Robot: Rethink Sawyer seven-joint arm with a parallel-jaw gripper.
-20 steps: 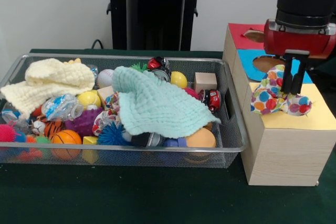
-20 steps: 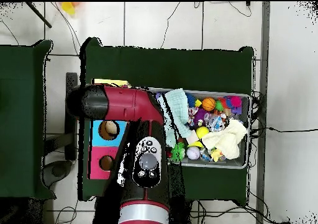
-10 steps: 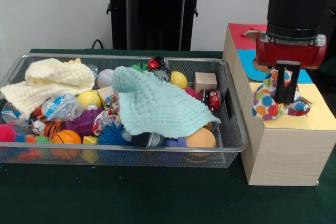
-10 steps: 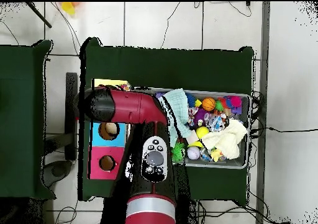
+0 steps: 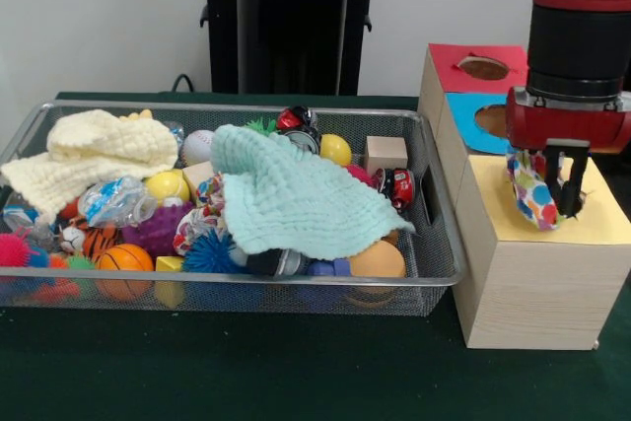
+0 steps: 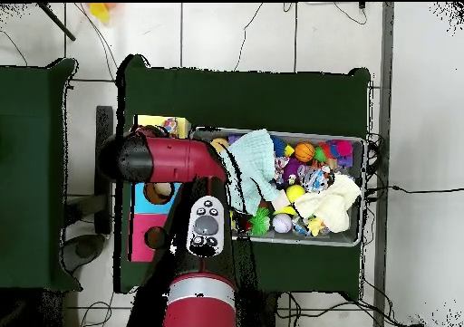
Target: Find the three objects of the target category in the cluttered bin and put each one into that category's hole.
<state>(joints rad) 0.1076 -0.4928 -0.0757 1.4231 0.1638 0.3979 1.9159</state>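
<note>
The bin (image 5: 434, 244) at left held a cream cloth (image 5: 94, 150), balls and a mint cloth (image 5: 291, 199). On the box (image 5: 537, 278) at right, the gripper (image 5: 559, 194) pinched the spotted cloth (image 5: 532, 194) over the yellow panel (image 5: 601, 219).

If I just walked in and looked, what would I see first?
Probably the big red and black arm coming down over the wooden box, its gripper at a spotty, colourful cloth on the yellow section. Next, the wire bin beside the box, crammed with balls and toys, with a pale green cloth spread over the middle and a cream cloth at the other end.
</note>
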